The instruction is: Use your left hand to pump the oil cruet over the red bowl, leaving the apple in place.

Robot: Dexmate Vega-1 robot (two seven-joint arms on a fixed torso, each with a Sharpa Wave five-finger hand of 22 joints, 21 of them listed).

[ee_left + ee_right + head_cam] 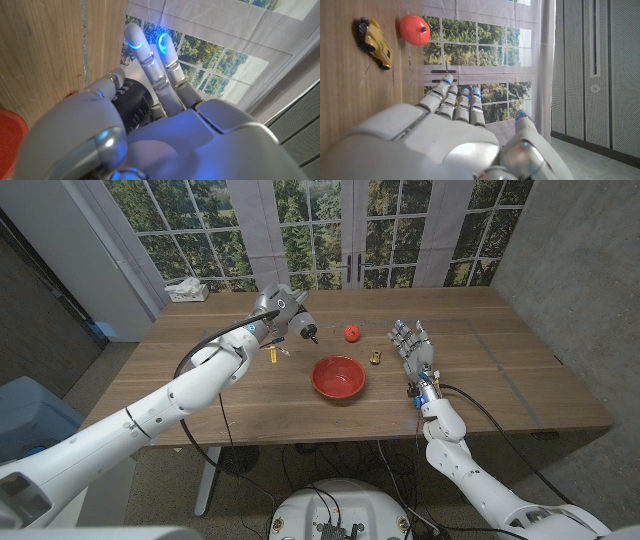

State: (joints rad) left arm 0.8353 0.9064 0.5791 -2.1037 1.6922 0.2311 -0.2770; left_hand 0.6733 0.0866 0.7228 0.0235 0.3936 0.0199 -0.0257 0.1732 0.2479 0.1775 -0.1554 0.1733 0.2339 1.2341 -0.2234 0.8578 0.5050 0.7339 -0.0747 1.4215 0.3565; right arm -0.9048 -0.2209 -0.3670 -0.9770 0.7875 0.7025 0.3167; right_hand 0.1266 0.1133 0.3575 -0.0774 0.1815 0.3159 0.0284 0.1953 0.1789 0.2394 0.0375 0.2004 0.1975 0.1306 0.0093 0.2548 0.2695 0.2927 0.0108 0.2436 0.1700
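The oil cruet [303,326] was off the table, gripped in the left hand [277,312], its dark spout end sticking out past the fingers toward the apple [351,332]. In the head view it hung above bare wood, up and to the robot's left of the red bowl [338,376], not over it. In the left wrist view the cruet's dark body [131,102] sat against the palm with the thumb curled over one side, while two fingers [142,52] with blue-lit tips reached straight up past it; how tightly the remaining fingers wrapped it could not be told. A sliver of the red bowl [9,137] showed beside the thumb in that view.

A small yellow object showed just below the left hand; what it was could not be made out.

The apple sat on the wood beyond the bowl, between the two hands, apart from both. The right hand [412,350] stood upright near the bowl's right side, holding nothing, its fingers [454,102] straight, close together and pointing up, the thumb set a little apart. Just beside those fingertips, toward the apple, lay a small yellow toy car [375,358], seen clearly from the right wrist [374,42] with the apple [414,29] next to it
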